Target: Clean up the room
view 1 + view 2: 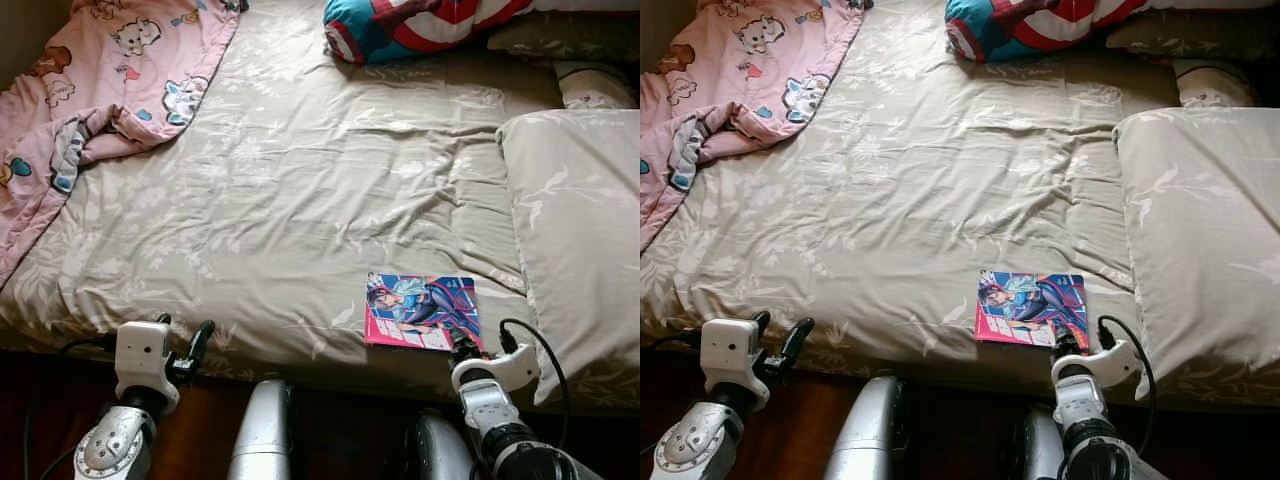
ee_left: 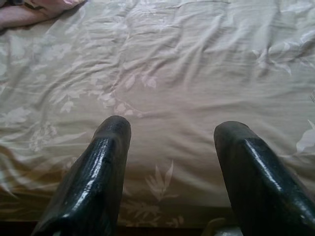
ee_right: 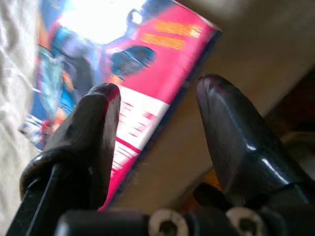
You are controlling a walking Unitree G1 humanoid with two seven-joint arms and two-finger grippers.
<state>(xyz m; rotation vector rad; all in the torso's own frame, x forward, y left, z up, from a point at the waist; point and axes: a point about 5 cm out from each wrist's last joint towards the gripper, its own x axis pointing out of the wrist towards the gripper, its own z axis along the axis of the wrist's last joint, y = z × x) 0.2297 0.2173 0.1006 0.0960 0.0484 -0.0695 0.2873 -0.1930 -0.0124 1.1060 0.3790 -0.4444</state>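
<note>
Pink-edged book (image 1: 422,311) lay near the bed's (image 1: 300,200) front edge; the right end effector (image 3: 157,105) was spread at its near corner, grasping nothing; the left end effector (image 2: 170,142) hovered released over bare sheet; picking up the book looked underway; next, closing on that corner.

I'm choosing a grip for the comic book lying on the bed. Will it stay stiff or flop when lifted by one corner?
The comic book looks thin and lies flat, so it would probably sag if lifted by a corner. Its cover glares in the right wrist view, so it may be slippery. The open right gripper is at its near corner; the soft bed may yield underneath.
</note>
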